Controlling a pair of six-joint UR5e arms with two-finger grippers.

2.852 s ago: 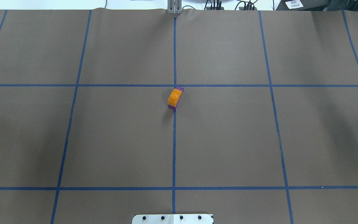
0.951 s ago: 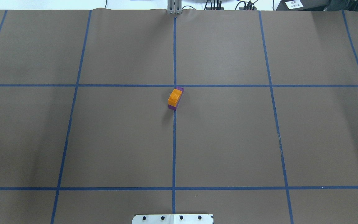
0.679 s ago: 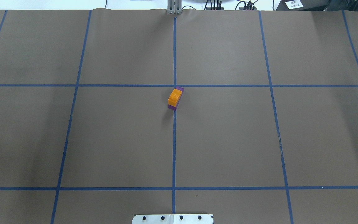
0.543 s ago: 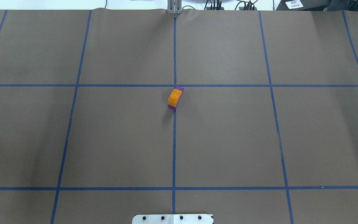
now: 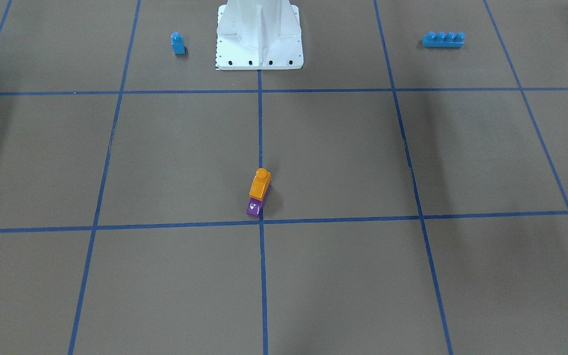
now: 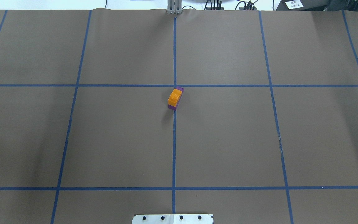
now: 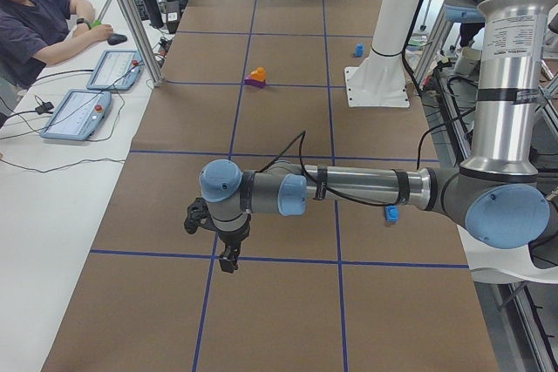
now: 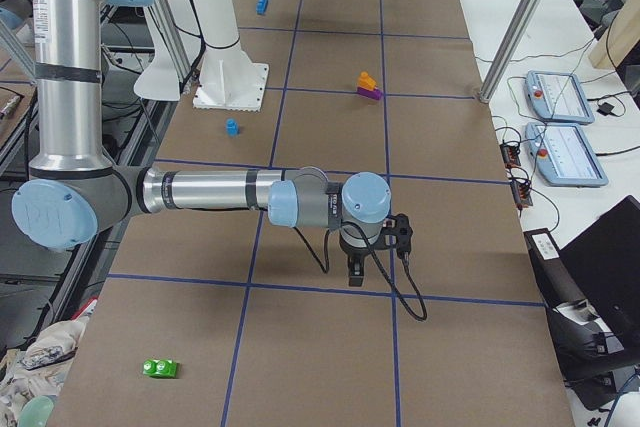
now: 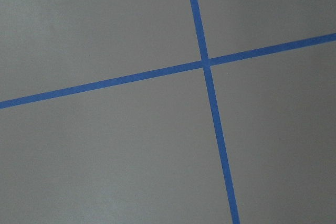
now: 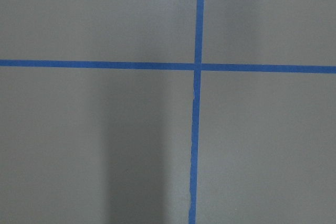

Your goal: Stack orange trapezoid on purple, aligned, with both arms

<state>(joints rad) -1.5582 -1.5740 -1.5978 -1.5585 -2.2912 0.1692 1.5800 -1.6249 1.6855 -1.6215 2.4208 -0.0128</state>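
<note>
- Overhead view: orange [image 6: 174, 97] sits on purple [image 6: 172, 107], mid-table, untouched.
- Far off hang left gripper [image 7: 228, 254] and right gripper [image 8: 355, 272] (open or closed, can't tell).
- Best play: leave the stack alone and check the edges line up.

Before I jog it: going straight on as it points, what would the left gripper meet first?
Probably the table cover: the left gripper points down, and its wrist view shows only bare brown paper beside a blue tape crossing. Height unclear.
</note>
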